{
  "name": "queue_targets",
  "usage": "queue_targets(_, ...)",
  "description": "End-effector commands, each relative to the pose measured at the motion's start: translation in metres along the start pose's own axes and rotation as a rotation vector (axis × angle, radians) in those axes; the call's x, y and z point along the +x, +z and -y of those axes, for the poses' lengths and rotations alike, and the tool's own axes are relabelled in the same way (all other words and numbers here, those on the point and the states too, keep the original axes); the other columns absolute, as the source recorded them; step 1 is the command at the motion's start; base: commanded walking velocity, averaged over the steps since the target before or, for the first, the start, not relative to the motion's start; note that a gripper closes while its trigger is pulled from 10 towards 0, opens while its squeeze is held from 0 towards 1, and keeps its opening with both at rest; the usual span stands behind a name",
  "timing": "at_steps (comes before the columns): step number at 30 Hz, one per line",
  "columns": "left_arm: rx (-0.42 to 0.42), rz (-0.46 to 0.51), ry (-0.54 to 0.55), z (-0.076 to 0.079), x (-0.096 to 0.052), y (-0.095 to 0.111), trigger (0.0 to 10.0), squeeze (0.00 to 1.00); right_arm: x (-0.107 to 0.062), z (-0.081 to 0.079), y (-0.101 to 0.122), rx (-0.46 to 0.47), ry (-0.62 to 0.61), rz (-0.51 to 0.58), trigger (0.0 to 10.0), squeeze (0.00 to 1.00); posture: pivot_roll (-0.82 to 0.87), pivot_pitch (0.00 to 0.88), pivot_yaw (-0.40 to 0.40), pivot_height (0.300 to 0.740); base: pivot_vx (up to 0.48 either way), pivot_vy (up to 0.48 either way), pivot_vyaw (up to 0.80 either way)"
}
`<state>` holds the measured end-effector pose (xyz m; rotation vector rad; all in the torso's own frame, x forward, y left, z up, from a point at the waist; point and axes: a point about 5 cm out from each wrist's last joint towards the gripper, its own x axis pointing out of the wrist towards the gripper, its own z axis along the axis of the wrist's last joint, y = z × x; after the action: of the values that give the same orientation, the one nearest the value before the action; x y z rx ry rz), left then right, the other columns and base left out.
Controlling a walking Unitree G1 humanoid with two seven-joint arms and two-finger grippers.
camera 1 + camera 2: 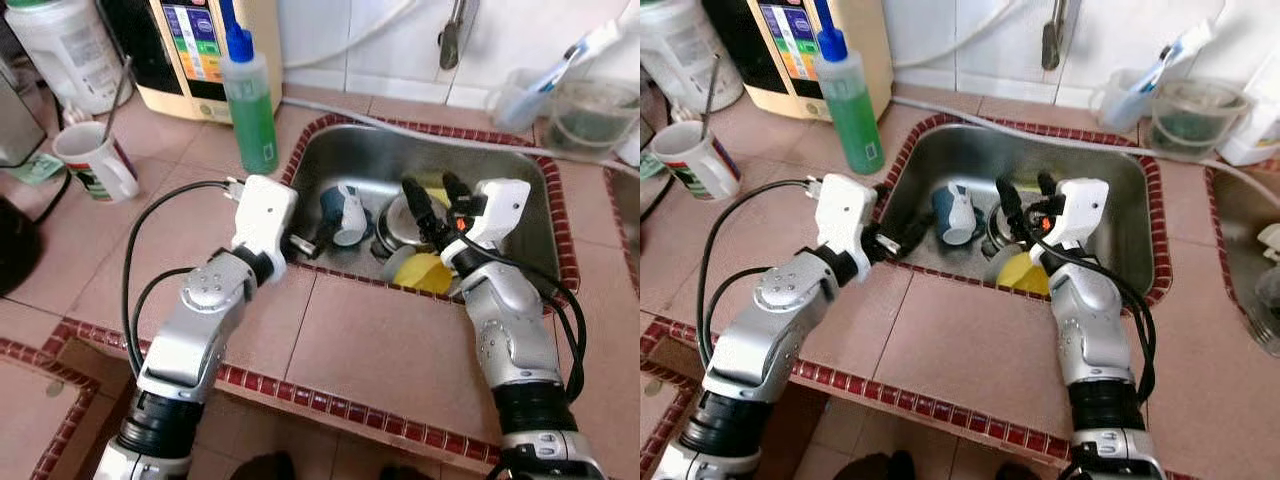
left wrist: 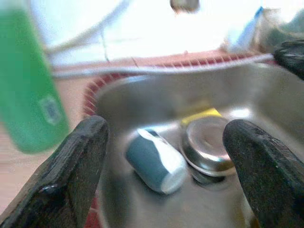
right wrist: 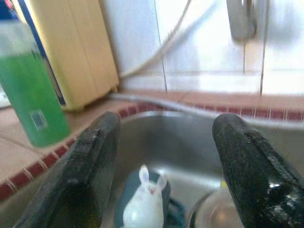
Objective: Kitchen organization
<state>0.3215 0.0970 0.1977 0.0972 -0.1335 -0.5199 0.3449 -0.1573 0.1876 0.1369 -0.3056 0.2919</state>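
A steel sink [image 1: 370, 155] is set in the tiled counter. A blue and white mug [image 1: 345, 213] lies on its side in the basin, beside a round metal bowl [image 1: 398, 232] and a yellow item [image 1: 425, 272]. My left gripper [image 1: 300, 245] is open at the sink's left rim, pointing toward the mug [image 2: 156, 161] and bowl [image 2: 209, 145]. My right gripper [image 1: 432, 200] hangs open over the basin above the bowl, with the mug [image 3: 142, 204] off to its left. Neither gripper holds anything.
A green soap bottle [image 1: 250, 100] stands at the sink's back left corner before a cream appliance [image 1: 200, 50]. A white mug with a spoon [image 1: 95, 160] and a white jar [image 1: 65, 45] are further left. Behind the sink are a faucet [image 1: 455, 35], hose [image 1: 400, 125] and clear containers [image 1: 590, 110].
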Motion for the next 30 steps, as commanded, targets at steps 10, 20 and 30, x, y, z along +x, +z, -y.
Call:
queue_targets(10,-0.132,0.038,0.104,-0.023,0.006,-0.009,10.0,0.00,-0.010,-0.001,0.008,-0.099,-0.090,0.057,10.0,1.00,-0.01,0.010,0.020,0.740,0.000,0.000,0.00)
queue_targets(20,-0.122,0.063,0.140,-0.021,0.000,-0.024,10.0,0.00,-0.028,-0.021,-0.004,-0.111,-0.126,0.077,10.0,0.00,-0.03,0.000,0.021,0.740,0.000,0.000,0.00)
queue_targets(30,-0.098,0.085,0.138,-0.013,-0.006,-0.031,10.0,0.00,-0.037,-0.023,-0.011,-0.163,-0.159,0.058,10.0,0.00,-0.03,0.000,0.017,0.740,0.000,0.000,0.00)
